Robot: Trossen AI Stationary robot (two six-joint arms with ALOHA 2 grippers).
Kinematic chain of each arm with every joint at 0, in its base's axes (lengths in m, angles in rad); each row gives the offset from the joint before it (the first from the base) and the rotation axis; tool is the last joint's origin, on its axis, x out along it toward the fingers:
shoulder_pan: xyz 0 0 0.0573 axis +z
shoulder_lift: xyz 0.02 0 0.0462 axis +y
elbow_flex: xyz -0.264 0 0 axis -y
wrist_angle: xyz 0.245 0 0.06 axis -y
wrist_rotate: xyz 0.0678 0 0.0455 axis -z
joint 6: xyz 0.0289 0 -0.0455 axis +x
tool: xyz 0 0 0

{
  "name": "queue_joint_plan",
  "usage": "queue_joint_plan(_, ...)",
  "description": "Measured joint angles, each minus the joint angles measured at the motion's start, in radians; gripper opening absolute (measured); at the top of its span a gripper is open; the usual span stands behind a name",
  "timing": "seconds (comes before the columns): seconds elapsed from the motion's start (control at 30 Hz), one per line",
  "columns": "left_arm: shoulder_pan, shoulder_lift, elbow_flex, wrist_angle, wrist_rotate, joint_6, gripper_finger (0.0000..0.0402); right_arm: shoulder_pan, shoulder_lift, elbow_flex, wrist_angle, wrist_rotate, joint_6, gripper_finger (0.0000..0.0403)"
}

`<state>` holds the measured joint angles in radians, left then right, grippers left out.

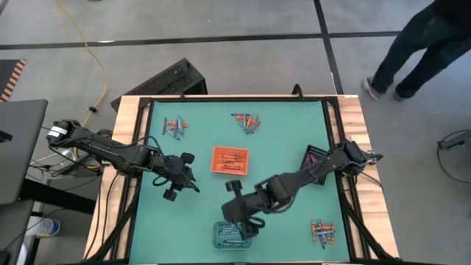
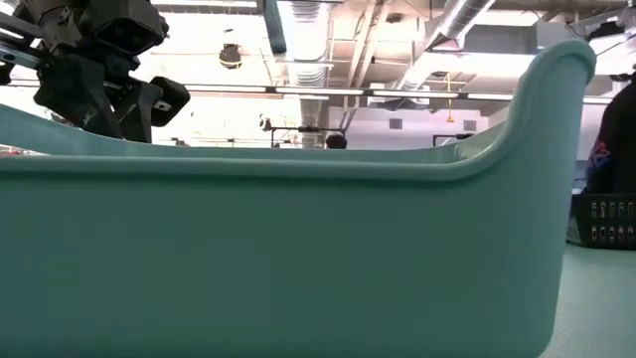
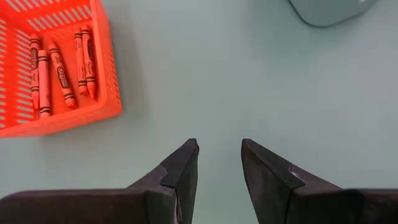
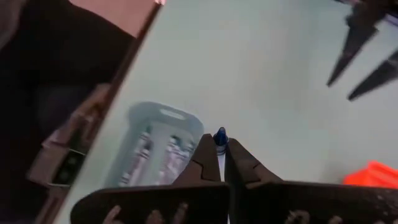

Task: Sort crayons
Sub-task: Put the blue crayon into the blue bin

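My right gripper [image 4: 221, 163] is shut on a blue crayon [image 4: 220, 139] and hangs above the table's near middle [image 1: 241, 221], beside a green tray [image 4: 158, 146] that has several crayons lying in it. My left gripper [image 3: 219, 158] stands open over bare green mat, left of centre [image 1: 184, 185], with nothing between its fingers. An orange tray [image 3: 59, 68] at the table's centre holds several orange crayons [image 3: 62, 71]. Loose crayons lie on the mat in piles at the far left [image 1: 175, 127], far middle [image 1: 249, 121] and near right [image 1: 324, 232]. My right gripper pinches the blue crayon between its two fingers. The crayon lies along the fingers, and only its pointed tip [image 4: 220, 135] shows past their free ends. The fingers slant down toward the table's left side. The crayon is lifted clear of the mat.
A black tray [image 1: 316, 157] sits at the right side under my right arm. The table has a raised black rim [image 1: 143, 147]. In the low view a pale green wall [image 2: 298, 259] fills the lower part of the picture. A person [image 1: 412, 44] walks on the floor beyond the far right corner.
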<state>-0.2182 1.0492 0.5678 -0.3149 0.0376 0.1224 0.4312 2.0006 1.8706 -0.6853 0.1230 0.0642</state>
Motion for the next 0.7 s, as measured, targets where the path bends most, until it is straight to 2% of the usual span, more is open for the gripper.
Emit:
queue_joint_plan(0.3,0.0,0.0,0.0,0.048,0.0,-0.007,0.0114,0.062,0.019,0.0,0.019,-0.067,0.107,0.0)
queue_joint_plan(0.5,0.0,0.0,0.0,0.063,0.0,-0.019,0.0114,0.067,0.095,0.0,0.046,-0.166,0.179,0.0)
queue_joint_plan(0.7,0.0,0.0,0.0,0.072,0.001,-0.042,0.0114,0.058,0.148,0.0,0.014,-0.186,0.227,0.0)
